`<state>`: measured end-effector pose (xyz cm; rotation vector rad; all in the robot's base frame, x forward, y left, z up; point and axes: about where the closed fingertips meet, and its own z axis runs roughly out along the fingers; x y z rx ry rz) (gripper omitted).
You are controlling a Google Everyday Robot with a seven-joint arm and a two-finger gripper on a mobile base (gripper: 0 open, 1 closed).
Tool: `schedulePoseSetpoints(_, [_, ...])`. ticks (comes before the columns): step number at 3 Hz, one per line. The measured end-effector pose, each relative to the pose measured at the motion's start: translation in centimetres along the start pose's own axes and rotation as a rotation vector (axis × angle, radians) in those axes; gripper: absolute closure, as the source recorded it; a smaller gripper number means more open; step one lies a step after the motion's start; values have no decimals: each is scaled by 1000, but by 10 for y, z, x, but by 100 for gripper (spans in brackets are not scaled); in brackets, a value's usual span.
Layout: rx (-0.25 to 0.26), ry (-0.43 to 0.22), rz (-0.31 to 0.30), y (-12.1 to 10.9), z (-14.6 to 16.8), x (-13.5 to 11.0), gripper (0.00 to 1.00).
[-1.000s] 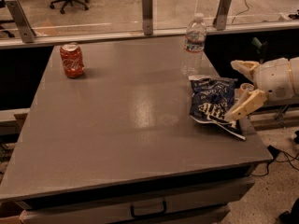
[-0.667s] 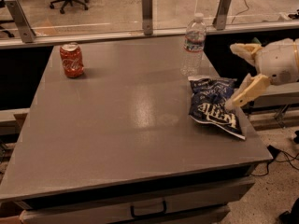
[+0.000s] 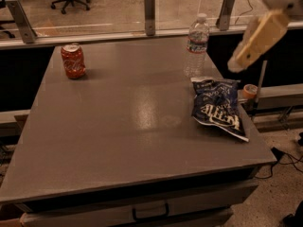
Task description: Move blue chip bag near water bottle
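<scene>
The blue chip bag (image 3: 217, 107) lies flat on the right side of the grey table (image 3: 113, 131), with its white "Kettle" lettering facing up. The water bottle (image 3: 197, 43) stands upright just behind it, near the table's back right edge, with a small gap between them. My gripper (image 3: 246, 27) hangs in the air at the top right, above and to the right of the bag and clear of it. It is open and empty. One beige finger (image 3: 258, 38) points down and to the left; the other is mostly cut off by the top of the view.
A red soda can (image 3: 73, 60) stands at the table's back left. A glass barrier with metal posts (image 3: 149, 13) runs along the far edge. An orange roll (image 3: 249, 91) sits on a ledge right of the table. A drawer handle (image 3: 150, 212) shows below the front edge.
My gripper has risen up and away to the right. The bag still lies on the table just in front of the bottle.
</scene>
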<state>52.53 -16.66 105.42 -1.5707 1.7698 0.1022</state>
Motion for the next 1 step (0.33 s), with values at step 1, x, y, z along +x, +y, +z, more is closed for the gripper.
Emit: schedulePoseSetpoints(1, [66, 91, -90, 24, -62, -94, 0])
